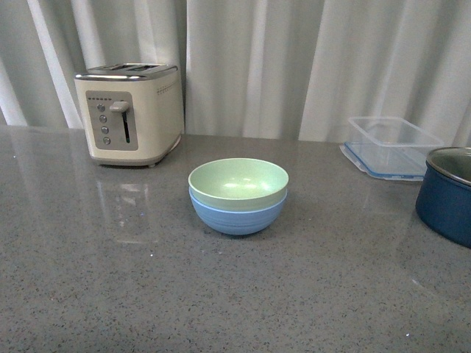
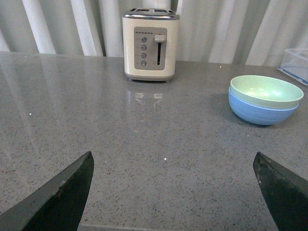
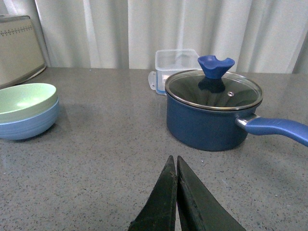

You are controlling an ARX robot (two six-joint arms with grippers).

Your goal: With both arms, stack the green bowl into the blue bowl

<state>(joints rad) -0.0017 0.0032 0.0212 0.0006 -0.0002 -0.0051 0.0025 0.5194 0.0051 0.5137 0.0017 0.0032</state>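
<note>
green bowl: the green bowl (image 1: 238,181) is round, matte and pale mint, smooth inside with a soft sheen on its floor. it sits nested in the blue bowl, rim standing just above the blue rim, tipped slightly. it holds nothing.
blue bowl: the blue bowl (image 1: 237,215) is round, matte and sky blue, with fine horizontal ridges low on its wall. it stands near the middle of the table and holds only the green bowl.
table: the table (image 1: 110,294) is grey speckled stone, polished enough to mirror the toaster.
toaster: the toaster (image 1: 129,112) is a cream box with rounded corners, a brushed metal top and a grey panel with four round buttons and a lever. it stands near the far edge towards the left corner. no readable writing.
box: the box (image 1: 394,145) is clear plastic and rectangular, resting on a blue-rimmed lid near the far edge on the right. nothing is visible in it.
pot: the pot (image 3: 211,113) is dark blue and round, with a glass lid rimmed in metal, a blue knob and a long blue handle. it stands by the right edge, just in front of the box. contents cannot be made out.
left pincer: the left pincer (image 2: 175,192) is spread wide, its dark fingers (image 2: 60,197) far apart over bare table, holding nothing.
right pincer: the right pincer (image 3: 176,197) has its black tips pressed together, with nothing between them.
</note>
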